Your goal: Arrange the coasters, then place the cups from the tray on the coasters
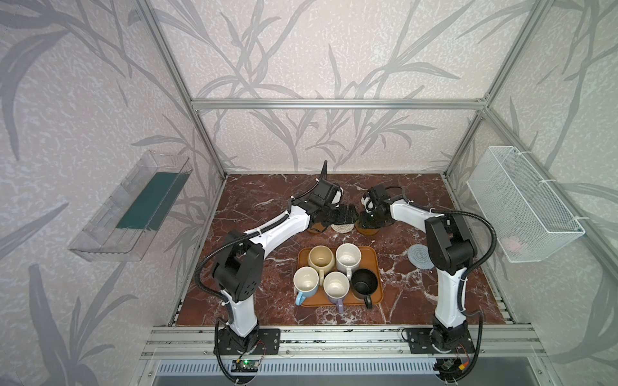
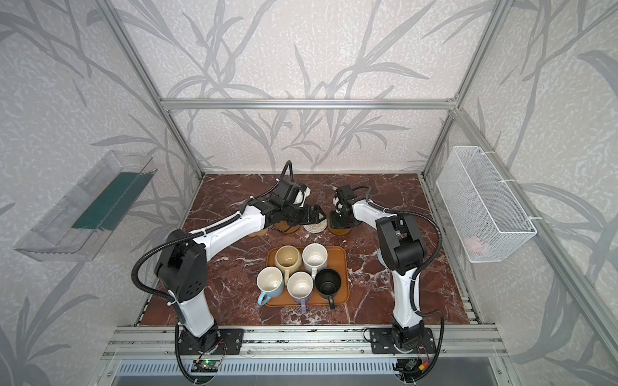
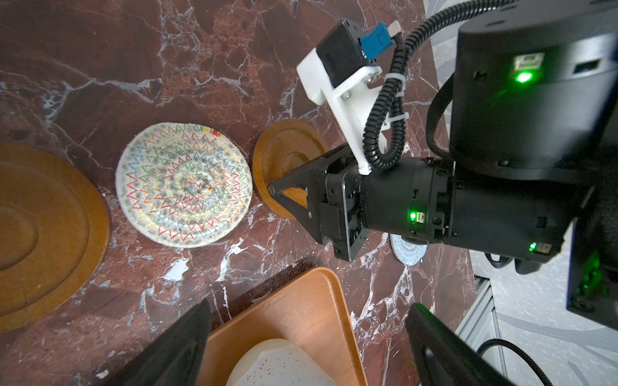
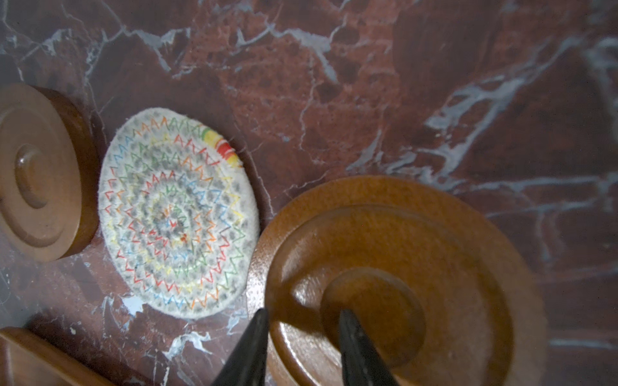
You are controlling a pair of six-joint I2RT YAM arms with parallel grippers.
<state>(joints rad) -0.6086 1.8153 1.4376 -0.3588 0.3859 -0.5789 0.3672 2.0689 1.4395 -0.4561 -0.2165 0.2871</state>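
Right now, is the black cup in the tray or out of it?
In: the black cup stands upright on the tray, within its rim.

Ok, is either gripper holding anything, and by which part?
The right gripper is part open at a round wooden coaster, holding nothing; the left gripper is open, holding nothing.

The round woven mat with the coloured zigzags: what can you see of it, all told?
The woven mat is a flat round disc, seemingly cream rope coiled in a spiral, stitched with zigzag thread in red, blue, green and orange, with grey flecks. One spot on its edge bears a short red, yellow and green band. It lies flat on the red-brown marble table between two wooden coasters, close to both; whether they touch is unclear. Nothing sits on it.
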